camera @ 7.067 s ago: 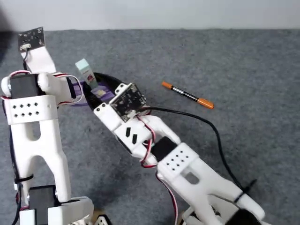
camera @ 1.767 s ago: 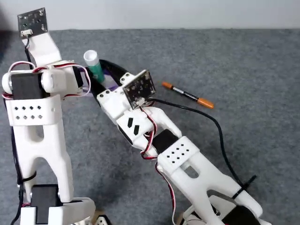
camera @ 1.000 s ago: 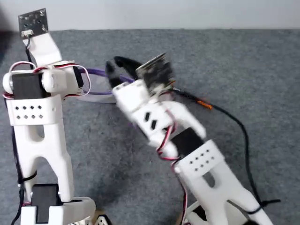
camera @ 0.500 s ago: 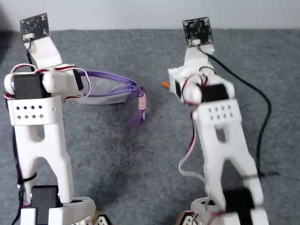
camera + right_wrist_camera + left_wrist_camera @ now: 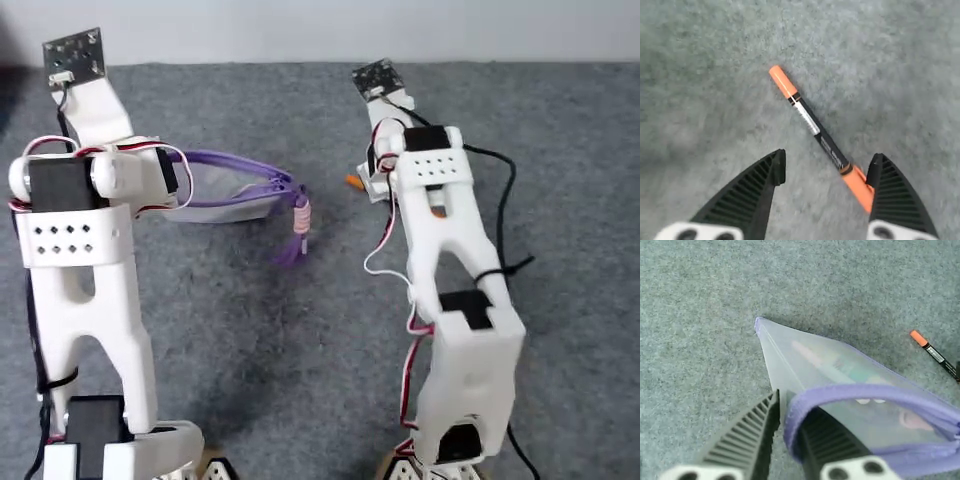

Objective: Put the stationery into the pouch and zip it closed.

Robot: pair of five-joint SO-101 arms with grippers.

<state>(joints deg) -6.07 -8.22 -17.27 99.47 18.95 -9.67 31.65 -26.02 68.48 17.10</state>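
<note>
A clear pouch (image 5: 228, 188) with purple trim and a tassel (image 5: 298, 232) lies on the grey carpet. My left gripper (image 5: 788, 408) is shut on its purple rim (image 5: 850, 394), holding the mouth up. Several items show dimly through the pouch wall (image 5: 840, 371), one of them greenish. A black pen with orange ends (image 5: 815, 131) lies flat on the carpet to the right of the pouch. My right gripper (image 5: 826, 161) hangs open just above the pen, one finger on each side of its lower half. In the high view only the pen's orange tip (image 5: 353, 181) shows beside the right arm.
Grey carpet (image 5: 560, 150) covers the whole table, with a pale wall along the far edge. The right arm's black cable (image 5: 505, 200) loops beside it. The pen's orange end (image 5: 919, 338) lies a short way from the pouch mouth.
The right arm has swung away from the pouch, where it earlier held a glue stick over the mouth, and now stands over the pen with nothing in its fingers. The left arm holds still.
</note>
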